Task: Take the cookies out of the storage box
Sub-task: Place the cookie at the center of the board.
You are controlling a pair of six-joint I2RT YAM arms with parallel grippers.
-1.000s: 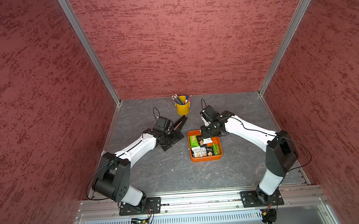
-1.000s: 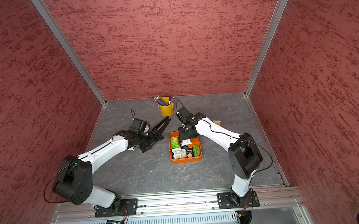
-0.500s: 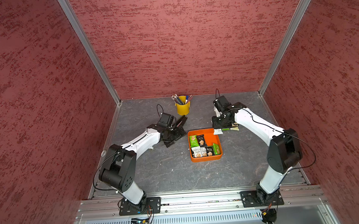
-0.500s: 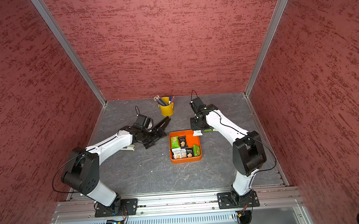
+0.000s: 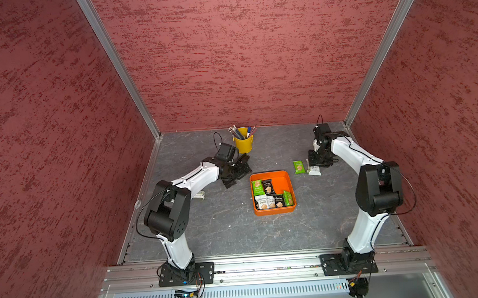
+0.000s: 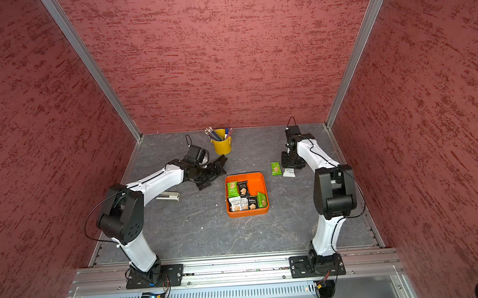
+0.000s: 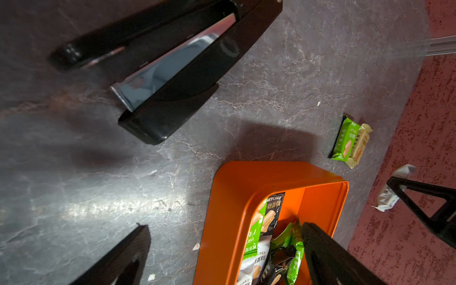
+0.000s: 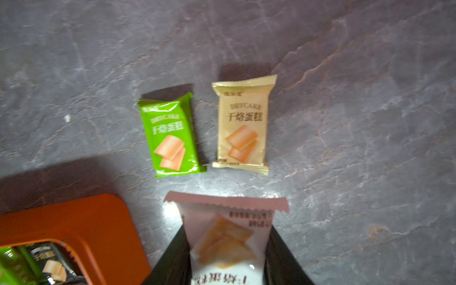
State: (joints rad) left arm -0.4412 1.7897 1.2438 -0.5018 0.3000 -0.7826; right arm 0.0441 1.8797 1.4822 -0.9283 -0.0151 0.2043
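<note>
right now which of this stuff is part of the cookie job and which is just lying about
Job: storage box; packets inside it; green packet and cream packet on the table; white packet in the right pincer.
Lying about: yellow pen bucket; black stapler; pale stapler.

A yellow bucket (image 5: 243,146) of pencils and pens stands upright near the middle of the dark grey worktop's (image 5: 223,228) back edge. A black stapler (image 7: 160,74) lies flat, its chrome magazine showing. A pale grey stapler (image 6: 168,196) lies toward the left edge.
</note>
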